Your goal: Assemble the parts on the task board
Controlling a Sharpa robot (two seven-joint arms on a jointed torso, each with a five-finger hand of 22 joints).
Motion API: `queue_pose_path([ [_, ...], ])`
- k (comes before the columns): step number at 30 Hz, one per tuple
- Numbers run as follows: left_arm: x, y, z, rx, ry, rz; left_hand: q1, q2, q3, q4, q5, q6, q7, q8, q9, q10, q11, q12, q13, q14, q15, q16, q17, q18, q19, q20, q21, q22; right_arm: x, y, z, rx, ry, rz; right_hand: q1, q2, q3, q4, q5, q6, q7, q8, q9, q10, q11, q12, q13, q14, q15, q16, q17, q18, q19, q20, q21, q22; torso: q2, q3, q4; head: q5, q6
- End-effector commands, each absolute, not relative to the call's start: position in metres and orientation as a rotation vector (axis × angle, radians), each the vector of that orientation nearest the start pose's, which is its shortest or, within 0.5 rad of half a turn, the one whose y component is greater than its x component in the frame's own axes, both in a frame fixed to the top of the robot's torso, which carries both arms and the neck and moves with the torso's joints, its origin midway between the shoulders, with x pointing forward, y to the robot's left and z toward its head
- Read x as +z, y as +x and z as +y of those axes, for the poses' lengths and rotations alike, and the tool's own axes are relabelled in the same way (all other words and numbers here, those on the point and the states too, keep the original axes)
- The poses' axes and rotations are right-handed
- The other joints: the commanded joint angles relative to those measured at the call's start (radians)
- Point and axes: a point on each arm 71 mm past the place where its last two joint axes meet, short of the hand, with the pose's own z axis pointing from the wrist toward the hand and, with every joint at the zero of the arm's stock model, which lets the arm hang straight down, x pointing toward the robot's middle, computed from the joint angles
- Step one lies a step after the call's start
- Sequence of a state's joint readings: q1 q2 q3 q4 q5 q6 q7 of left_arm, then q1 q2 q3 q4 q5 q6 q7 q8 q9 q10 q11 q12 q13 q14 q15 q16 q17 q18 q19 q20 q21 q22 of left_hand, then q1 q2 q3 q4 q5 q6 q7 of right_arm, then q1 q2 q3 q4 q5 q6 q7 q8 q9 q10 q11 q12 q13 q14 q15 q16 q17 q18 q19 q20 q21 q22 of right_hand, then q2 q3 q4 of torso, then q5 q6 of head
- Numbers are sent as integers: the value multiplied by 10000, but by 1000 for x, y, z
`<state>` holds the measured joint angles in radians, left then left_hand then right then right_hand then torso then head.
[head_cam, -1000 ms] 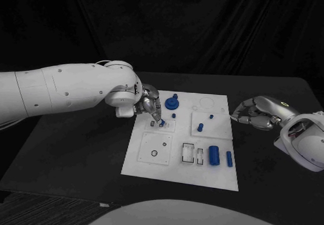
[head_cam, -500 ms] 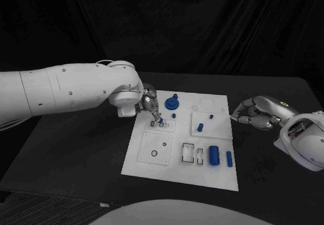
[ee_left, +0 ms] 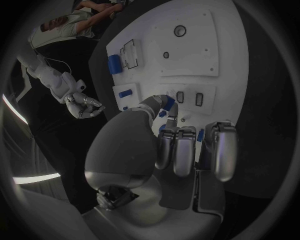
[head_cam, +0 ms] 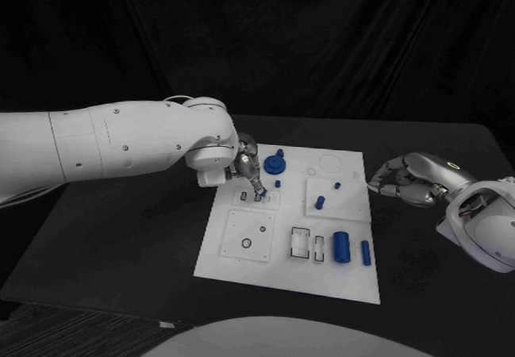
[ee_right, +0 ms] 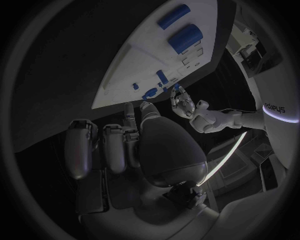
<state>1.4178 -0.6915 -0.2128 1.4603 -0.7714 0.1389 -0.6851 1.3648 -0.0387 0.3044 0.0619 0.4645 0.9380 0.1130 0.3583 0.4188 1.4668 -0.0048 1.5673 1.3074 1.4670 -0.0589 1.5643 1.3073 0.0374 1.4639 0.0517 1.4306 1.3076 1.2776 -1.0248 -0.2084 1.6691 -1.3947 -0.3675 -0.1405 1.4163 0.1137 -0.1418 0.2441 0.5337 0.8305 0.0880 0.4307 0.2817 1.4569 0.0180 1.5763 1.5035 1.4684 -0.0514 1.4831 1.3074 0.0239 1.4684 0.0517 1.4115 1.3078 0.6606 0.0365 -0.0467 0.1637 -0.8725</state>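
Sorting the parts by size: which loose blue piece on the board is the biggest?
The thick blue cylinder lying near the task board's front edge; the thin blue bar beside it is clearly slimmer.

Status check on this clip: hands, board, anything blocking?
Left hand pinching a small blue part over the task board slots. Right hand curled, empty, off the board's edge. Nothing in the way.

White task board (head_cam: 288,259) on black table (head_cam: 129,244); blue parts (head_cam: 342,247) across it; silver left hand (head_cam: 247,168) and silver right hand (head_cam: 397,180) on white arms (head_cam: 110,144)
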Motion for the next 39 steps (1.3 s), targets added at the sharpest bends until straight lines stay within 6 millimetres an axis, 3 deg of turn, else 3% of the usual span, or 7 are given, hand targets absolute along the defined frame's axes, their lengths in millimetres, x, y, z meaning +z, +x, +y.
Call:
queue_pose_path([
  [1, -195, 495, 171, -3213, -3024, 24950, -172, 28, 68, -1, -63, 511, -465, 29, 99, 1040, -79, 35, 2634, 1038, -87, 65, 2635, -11, 375, -68, -73, 2134, -199, 446, -252, 5588, -800, 17528, 205, 100, 17, -32, 44, 44, 10, -11, -8, 1139, -91, -55, 673, 661, -66, -60, 833, 177, 275, 5, -51, 2073, 9, -7, 16, 8, -1],
  [7, -195, 496, 167, -3111, -2885, 25060, -182, 30, 76, -11, -76, 520, -471, 29, 104, 1040, -85, 35, 2634, 1038, -92, 65, 2635, -10, 374, -72, -79, 2132, -199, 446, -251, 5604, -813, 17528, 205, 100, 17, -32, 44, 44, 10, -11, -8, 1139, -91, -55, 673, 661, -66, -60, 833, 177, 275, 5, -51, 2073, 16, -15, -17, 31, -1],
  [15, -196, 498, 161, -3112, -2685, 25162, -223, 46, 111, -45, -158, 516, -479, 3, 112, 1040, -97, 35, 2634, 1038, -107, 65, 2635, -2, 362, -86, -121, 2119, -199, 446, -251, 5607, -814, 17523, 205, 100, 17, -32, 44, 44, 10, -11, -8, 1139, -91, -55, 673, 661, -66, -60, 833, 177, 275, 5, -51, 2073, 14, -2, 10, -17, -1],
  [23, -197, 499, 161, -2991, -2580, 25290, -230, 74, 145, -64, -162, 520, -480, -7, 117, 1040, -100, 35, 2634, 1038, -112, 65, 2635, 5, 351, -93, -152, 2109, -199, 446, -251, 5605, -811, 17511, 205, 100, 17, -32, 44, 44, 10, -11, -8, 1139, -91, -55, 673, 661, -66, -60, 833, 177, 275, 5, -51, 2073, 15, -24, -37, 55, -1],
  [32, -197, 501, 155, -2981, -2267, 25480, -456, 80, 142, -68, -471, 510, -498, -87, 132, 1040, -115, 35, 2634, 1038, -127, 65, 2635, 9, 349, -112, -194, 2097, -199, 447, -250, 5630, -832, 17504, 222, 89, 29, -45, 55, 48, 18, -14, -11, 1139, -85, -55, 673, 661, -66, -59, 838, 177, 274, 3, -56, 2072, 2, -17, -35, 52, -1],
  [39, -198, 502, 154, -2936, -2189, 25550, -613, 135, 130, -79, -896, 514, -517, -168, 140, 1040, -127, 35, 2634, 1038, -140, 65, 2635, 17, 340, -125, -252, 2083, -199, 447, -250, 5627, -827, 17501, 222, 89, 29, -45, 55, 48, 18, -14, -11, 1139, -85, -55, 673, 661, -66, -59, 838, 177, 274, 3, -56, 2072, 2, -8, -15, 14, -1],
])
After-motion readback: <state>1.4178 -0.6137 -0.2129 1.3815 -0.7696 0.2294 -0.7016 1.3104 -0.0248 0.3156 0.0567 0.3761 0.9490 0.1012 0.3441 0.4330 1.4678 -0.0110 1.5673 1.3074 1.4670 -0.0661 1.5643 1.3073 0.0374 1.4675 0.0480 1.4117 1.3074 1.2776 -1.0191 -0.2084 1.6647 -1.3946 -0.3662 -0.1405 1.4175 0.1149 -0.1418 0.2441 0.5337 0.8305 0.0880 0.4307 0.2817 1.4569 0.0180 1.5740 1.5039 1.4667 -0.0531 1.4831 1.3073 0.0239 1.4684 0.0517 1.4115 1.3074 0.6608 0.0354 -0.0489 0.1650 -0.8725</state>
